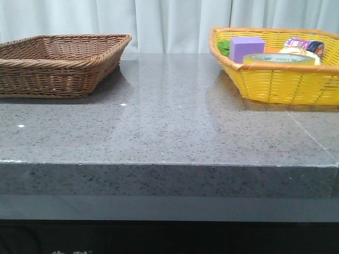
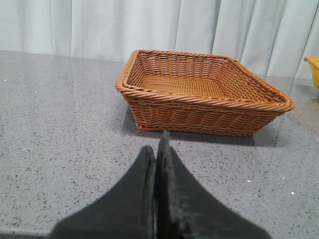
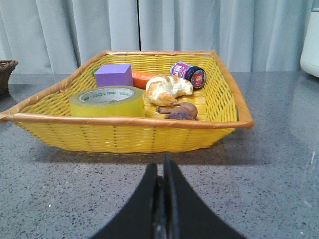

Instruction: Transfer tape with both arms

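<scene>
The yellow-green tape roll (image 1: 280, 58) lies flat in the yellow basket (image 1: 275, 84) at the right back of the table. It also shows in the right wrist view (image 3: 106, 101), near the basket's front wall, next to a purple block (image 3: 114, 74). My right gripper (image 3: 163, 164) is shut and empty, low over the table in front of the yellow basket (image 3: 124, 134). My left gripper (image 2: 158, 144) is shut and empty, in front of the brown wicker basket (image 2: 199, 107). Neither arm shows in the front view.
The brown basket (image 1: 58, 66) stands at the left back and looks empty. The yellow basket also holds a croissant (image 3: 167, 87), a carrot (image 3: 143, 78), a small jar (image 3: 189, 73) and a brown item (image 3: 178, 111). Grey stone tabletop (image 1: 169, 121); white curtain behind.
</scene>
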{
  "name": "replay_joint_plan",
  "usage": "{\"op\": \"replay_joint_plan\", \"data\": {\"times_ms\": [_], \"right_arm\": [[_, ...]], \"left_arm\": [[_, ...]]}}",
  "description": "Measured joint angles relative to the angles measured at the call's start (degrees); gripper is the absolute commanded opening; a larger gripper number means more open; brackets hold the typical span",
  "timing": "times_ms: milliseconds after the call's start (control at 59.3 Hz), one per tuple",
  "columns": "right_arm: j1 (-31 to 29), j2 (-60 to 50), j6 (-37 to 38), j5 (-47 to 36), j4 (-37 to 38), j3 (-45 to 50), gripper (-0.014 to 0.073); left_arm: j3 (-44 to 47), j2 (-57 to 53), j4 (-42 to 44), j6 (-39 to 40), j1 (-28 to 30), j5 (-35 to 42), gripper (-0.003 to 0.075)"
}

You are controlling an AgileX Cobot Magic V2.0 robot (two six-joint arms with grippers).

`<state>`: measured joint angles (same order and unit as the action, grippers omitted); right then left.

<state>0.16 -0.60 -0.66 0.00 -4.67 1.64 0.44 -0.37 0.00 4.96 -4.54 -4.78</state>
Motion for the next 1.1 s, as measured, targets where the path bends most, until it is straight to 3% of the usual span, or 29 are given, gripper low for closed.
{"op": "replay_joint_plan", "data": {"times_ms": [860, 1096], "right_arm": [[0.0, 0.0, 0.0, 0.0, 0.0, 0.0, -0.0068], [0.0, 0.0, 0.0, 7.4, 0.0, -7.8, -0.0068]], "left_arm": [[0.0, 0.0, 0.0, 0.0, 0.0, 1.8, -0.0020], [-5.7, 0.0, -2.4, 0.0, 0.0, -3.0, -0.0020]]}}
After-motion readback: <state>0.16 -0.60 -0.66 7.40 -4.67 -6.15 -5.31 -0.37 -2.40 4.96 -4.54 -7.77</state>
